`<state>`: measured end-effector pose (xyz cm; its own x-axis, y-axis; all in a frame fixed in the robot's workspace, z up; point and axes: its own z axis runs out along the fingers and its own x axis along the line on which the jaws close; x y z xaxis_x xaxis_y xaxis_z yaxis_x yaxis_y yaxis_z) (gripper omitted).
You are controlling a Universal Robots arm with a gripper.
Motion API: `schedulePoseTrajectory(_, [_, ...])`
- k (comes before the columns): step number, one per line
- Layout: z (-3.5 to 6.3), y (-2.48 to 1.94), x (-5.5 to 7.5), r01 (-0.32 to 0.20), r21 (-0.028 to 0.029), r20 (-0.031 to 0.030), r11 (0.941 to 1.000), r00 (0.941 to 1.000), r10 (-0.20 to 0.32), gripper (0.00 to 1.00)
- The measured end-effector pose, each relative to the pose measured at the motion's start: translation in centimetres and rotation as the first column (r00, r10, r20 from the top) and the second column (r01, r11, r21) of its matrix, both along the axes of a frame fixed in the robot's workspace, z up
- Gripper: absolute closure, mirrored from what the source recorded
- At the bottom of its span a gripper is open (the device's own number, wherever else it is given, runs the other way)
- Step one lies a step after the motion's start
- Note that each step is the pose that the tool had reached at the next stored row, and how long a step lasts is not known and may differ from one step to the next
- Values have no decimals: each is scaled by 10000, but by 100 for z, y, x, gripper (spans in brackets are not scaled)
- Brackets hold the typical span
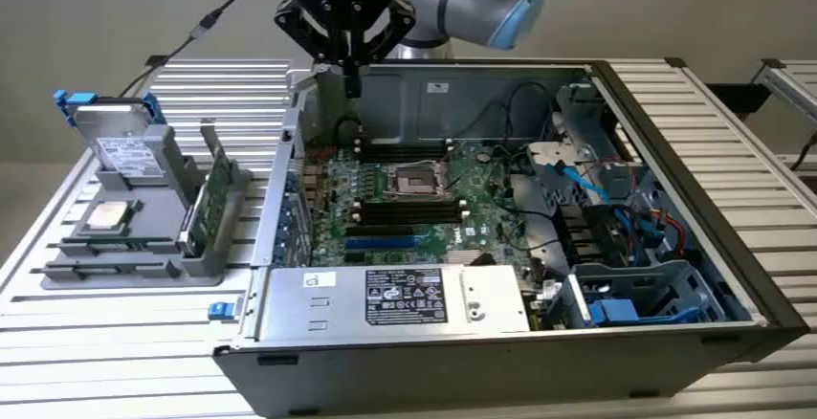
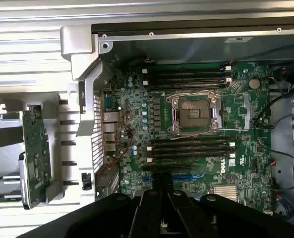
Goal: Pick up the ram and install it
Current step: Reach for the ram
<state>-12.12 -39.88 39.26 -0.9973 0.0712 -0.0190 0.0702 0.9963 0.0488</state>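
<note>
The ram [image 1: 118, 244] looks still parked in the gray rack [image 1: 77, 271] by the CPU [image 1: 107, 216], not installed yet, while the gripper [image 1: 351, 79] hangs over the open PC case [image 1: 422, 94], fingers pressed together, holding nothing.

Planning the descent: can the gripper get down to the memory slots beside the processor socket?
Probably yes: the case is open on top, the shut gripper hangs over it, and the memory slots look uncovered, with the cables mostly off toward the exterior view's right.
</note>
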Motion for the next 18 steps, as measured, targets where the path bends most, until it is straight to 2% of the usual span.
schedulePoseTrajectory(8, [1, 0, -3, 0, -1, 0, 10000, 10000, 0, 90])
schedulePoseTrajectory(10, [1, 0, -44, -1, -2, -25, 10000, 10000, 1, 90])
schedulePoseTrajectory(12, [0, 0, -125, -2, -1, -109, 10000, 9999, 2, 90])
schedulePoseTrajectory(18, [-4, 0, -359, -4, 0, -484, 10000, 9988, 4, 90])
